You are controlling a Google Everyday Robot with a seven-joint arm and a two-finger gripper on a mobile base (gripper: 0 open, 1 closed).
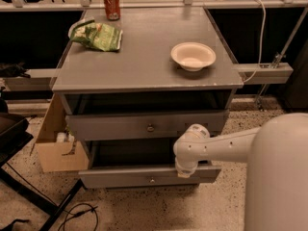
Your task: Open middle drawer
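Observation:
The middle drawer [120,176] is the lower grey front in the camera view, with a small round knob [152,180] at its centre. It stands pulled out a little, with a dark gap above and behind it. My gripper [185,171] sits at the top edge of this front, right of the knob, at the end of my white arm [226,146], which reaches in from the right. The wrist hides its tip. The wider grey drawer front [110,126] above has its own knob [150,127].
On the grey cabinet top [144,66] are a white bowl [193,56], a green chip bag [98,35] and a red can [111,4]. A cardboard box [55,148] stands left of the cabinet, by a black stand [12,134]. Cables [77,213] lie on the floor.

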